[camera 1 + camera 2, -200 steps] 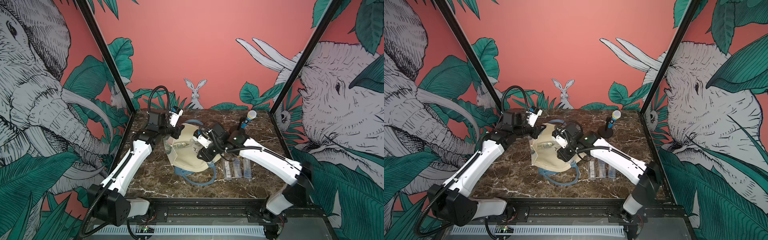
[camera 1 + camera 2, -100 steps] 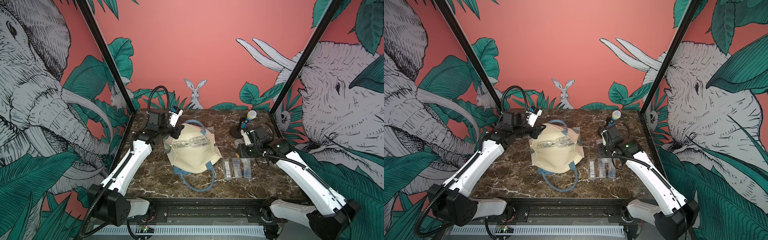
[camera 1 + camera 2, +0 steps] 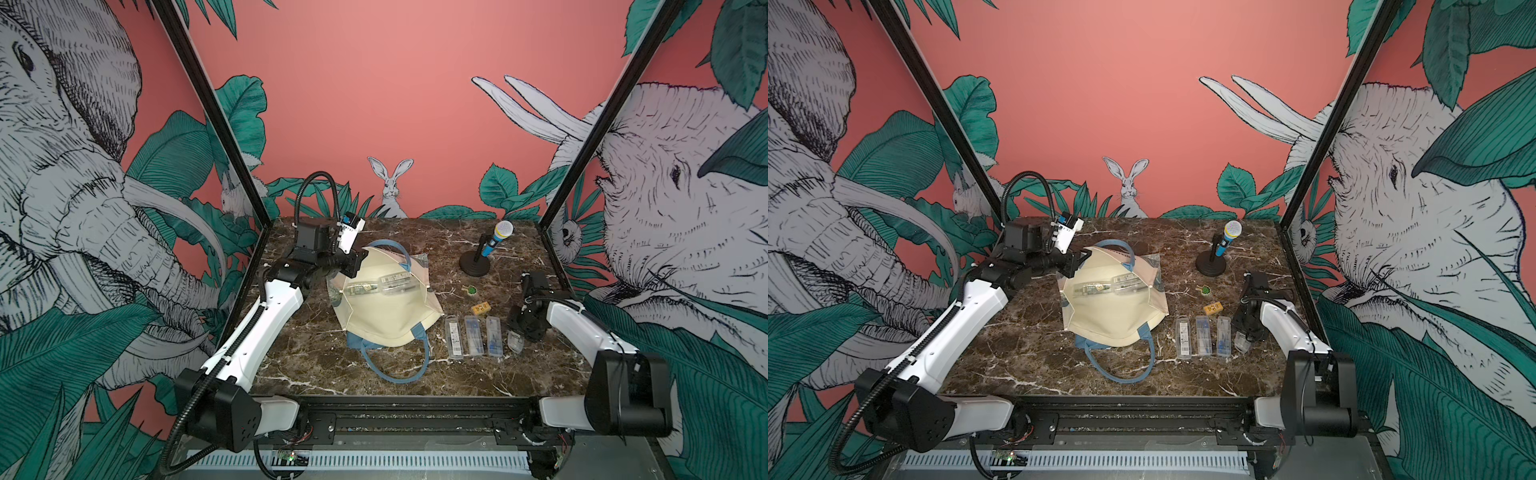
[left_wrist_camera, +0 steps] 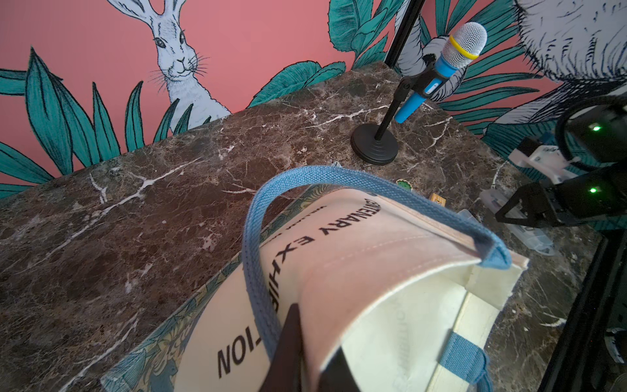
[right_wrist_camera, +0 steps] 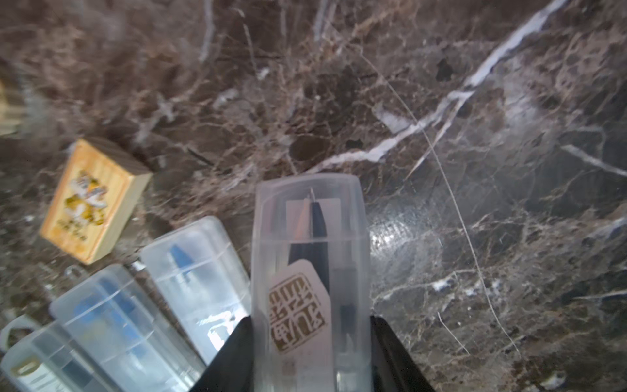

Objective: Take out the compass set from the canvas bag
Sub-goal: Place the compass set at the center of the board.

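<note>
Compass set gripped inside right pincer (canvas bag well apart)

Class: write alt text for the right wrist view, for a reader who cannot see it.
A clear-cased compass set is gripped between the right arm's black fingers, brown marble table behind it. Beside it lie three more clear cases and a wooden block.

The canvas bag reads "ENTENARY EXHI…TION".
</note>
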`<state>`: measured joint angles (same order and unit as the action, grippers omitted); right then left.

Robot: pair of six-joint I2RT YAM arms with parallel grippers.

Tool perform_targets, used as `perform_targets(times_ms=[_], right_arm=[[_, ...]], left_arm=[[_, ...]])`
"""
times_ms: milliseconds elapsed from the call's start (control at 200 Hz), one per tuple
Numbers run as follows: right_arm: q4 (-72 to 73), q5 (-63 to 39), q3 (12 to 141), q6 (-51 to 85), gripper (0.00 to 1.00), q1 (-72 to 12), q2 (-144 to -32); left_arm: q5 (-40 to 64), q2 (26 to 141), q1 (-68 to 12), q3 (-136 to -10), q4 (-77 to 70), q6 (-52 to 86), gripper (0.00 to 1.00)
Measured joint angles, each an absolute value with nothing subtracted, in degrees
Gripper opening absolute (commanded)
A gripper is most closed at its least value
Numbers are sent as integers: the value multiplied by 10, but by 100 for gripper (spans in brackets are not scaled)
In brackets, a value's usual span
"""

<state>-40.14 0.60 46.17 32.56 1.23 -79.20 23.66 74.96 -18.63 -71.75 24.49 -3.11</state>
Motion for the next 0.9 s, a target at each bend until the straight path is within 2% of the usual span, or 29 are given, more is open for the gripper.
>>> perform_targets(times_ms=[300,900], right_arm=[[-367,-9,451,304,48,32,-821],[-337,-20,456,265,66,61,-869]], left_arm=[[243,750,-185,-717,245,-30,0],[247,750,-185,-717,245,-30,0]])
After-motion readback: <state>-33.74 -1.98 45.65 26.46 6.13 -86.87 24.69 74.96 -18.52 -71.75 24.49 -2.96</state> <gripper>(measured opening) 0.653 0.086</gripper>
